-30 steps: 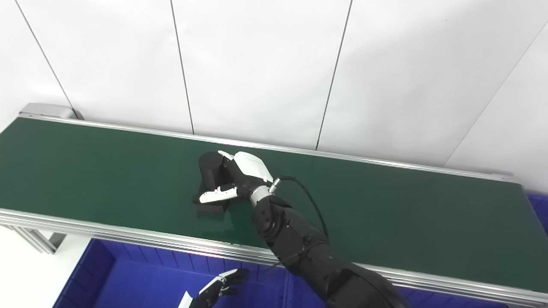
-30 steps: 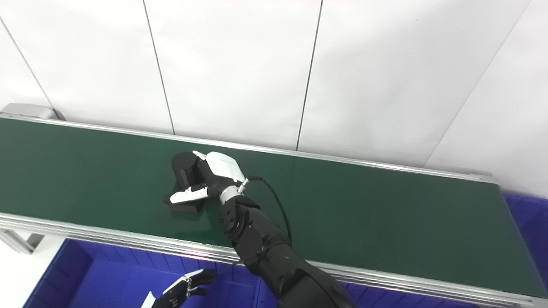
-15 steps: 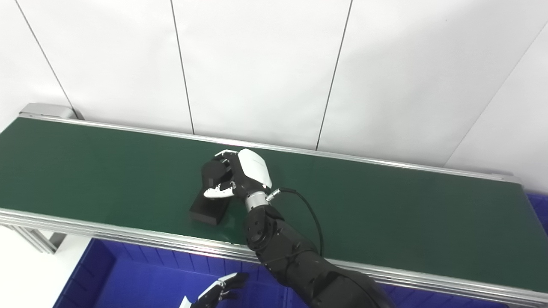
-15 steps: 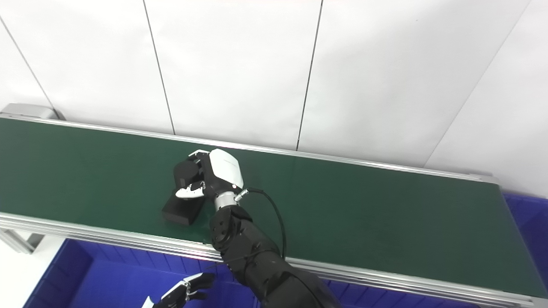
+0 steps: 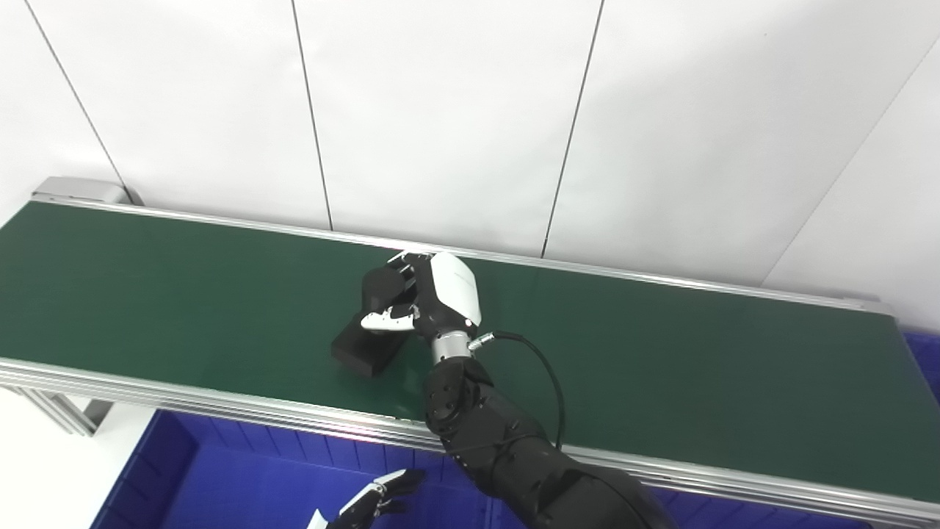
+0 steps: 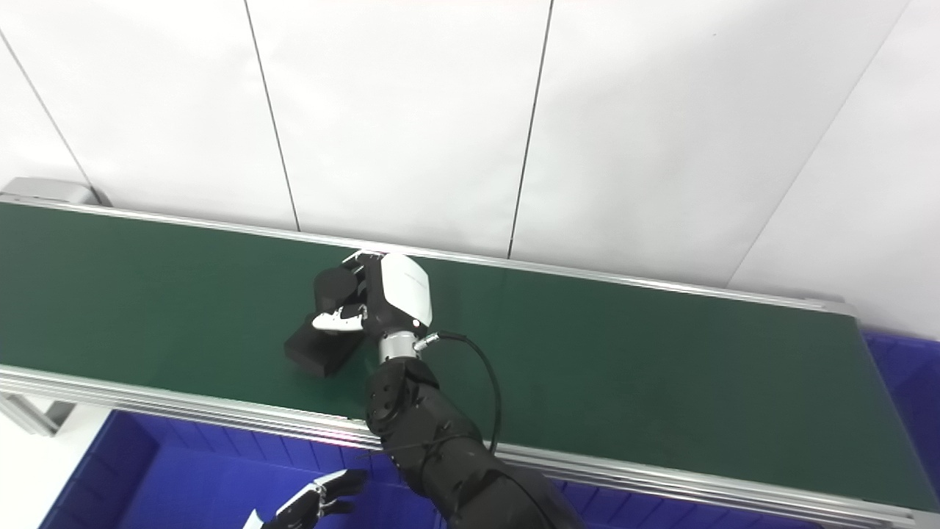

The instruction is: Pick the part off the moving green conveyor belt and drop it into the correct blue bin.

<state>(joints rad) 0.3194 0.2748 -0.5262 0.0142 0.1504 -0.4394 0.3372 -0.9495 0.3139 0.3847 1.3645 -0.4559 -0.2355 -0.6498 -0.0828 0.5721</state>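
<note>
The right hand (image 5: 439, 300) is over the middle of the green conveyor belt (image 5: 661, 367), with its white back turned to the camera. Its fingers are curled around the upper end of a black part (image 5: 371, 330), and the thumb presses on the near side of that end. The part has a rounded upper end inside the hand and a flat block-shaped lower end, which points down and to the left. It is tilted. I cannot tell if the lower corner touches the belt or hangs just above it, because the part and its shadow are both very dark. The palm side of the hand is hidden, so the exact contact of the fingers with the part is not visible.

The right arm (image 6: 433, 441) is black and comes in from the bottom edge, crossing over the front rail of the belt. A black cable (image 6: 481, 382) makes a loop from the wrist to the arm.

The left hand (image 6: 312, 501) is only partly visible at the bottom edge, above the blue bin (image 5: 205, 477). Its fingers are spread a little and it holds nothing that I can see; the palm and wrist are cut off. The bin is also cut off by the bottom edge, and another blue bin (image 6: 907, 382) shows only a corner at the right.
</note>
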